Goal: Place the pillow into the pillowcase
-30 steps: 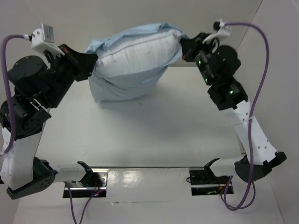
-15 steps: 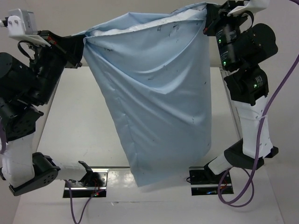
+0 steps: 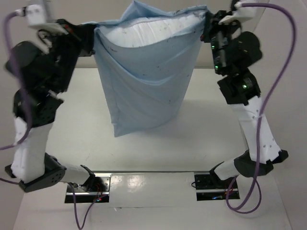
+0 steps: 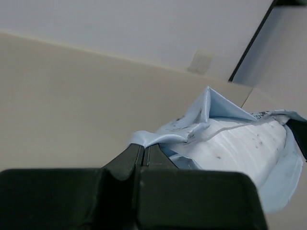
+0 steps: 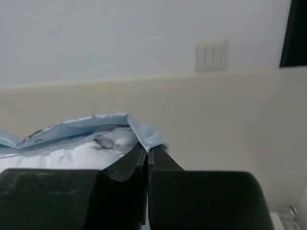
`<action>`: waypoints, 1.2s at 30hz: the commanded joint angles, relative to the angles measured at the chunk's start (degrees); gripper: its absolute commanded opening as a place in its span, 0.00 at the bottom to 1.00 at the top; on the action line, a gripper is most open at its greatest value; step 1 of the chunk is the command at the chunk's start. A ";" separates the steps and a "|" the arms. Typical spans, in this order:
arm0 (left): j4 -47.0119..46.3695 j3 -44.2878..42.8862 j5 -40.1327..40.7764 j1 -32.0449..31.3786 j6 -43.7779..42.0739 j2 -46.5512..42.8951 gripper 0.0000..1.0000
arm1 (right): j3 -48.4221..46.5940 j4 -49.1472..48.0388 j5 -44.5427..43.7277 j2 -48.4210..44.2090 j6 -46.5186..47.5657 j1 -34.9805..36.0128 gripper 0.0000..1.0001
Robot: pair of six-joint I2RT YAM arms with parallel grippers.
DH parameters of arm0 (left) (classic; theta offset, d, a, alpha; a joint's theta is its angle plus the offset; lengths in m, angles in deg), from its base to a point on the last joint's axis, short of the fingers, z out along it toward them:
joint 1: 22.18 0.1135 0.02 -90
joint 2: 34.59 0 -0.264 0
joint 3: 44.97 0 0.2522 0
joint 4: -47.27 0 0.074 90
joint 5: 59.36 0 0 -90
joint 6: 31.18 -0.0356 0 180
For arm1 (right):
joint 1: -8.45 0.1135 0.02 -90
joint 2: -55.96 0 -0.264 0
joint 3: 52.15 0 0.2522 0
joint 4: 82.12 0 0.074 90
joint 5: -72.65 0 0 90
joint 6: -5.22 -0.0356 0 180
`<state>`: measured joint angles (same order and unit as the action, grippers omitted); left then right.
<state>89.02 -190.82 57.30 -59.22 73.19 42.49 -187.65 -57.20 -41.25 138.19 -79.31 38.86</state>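
From above, the thin, wrinkly, speckled light blue fabric pillowcase [image 3: 148,81] hangs over the white desk [image 3: 206,129], mouth corners at ten and two o'clock, with the plump white soft pillow [image 3: 153,31] bulging at the top: the settling step, I judge. In the left wrist view, the left pincer [image 4: 143,149] is clenched on the blue hem. In the right wrist view, the right pincer [image 5: 147,152] is likewise, so next calls for a joint shake to sink the pillow.

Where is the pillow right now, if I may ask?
Top view, upper centre: the pillow sits in the pillowcase held up between left gripper and right gripper.
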 commanded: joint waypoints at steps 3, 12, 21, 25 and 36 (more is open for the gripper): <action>4.97 0.87 -11.43 9.94 6.72 11.33 0.00 | 0.93 0.79 -2.30 11.25 -1.34 -2.10 0.00; -5.28 -6.48 -16.20 13.39 4.26 5.83 0.00 | -14.76 -7.52 5.62 9.73 -0.20 -2.73 0.00; -10.32 -8.10 -13.30 13.39 2.33 -1.23 0.00 | -12.04 -11.16 5.35 -2.26 -0.73 -2.73 0.00; -9.19 -5.64 -12.60 13.39 3.65 -1.84 0.00 | -13.17 -8.27 4.49 -2.09 -0.11 -2.73 0.00; -6.28 -7.57 -8.73 13.39 1.46 6.59 0.00 | -14.41 -7.02 2.19 6.26 1.20 -2.73 0.00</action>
<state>88.71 -196.31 44.36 -46.48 76.82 49.20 -199.67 -59.63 -38.36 143.26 -79.15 36.50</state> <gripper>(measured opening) 0.036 0.007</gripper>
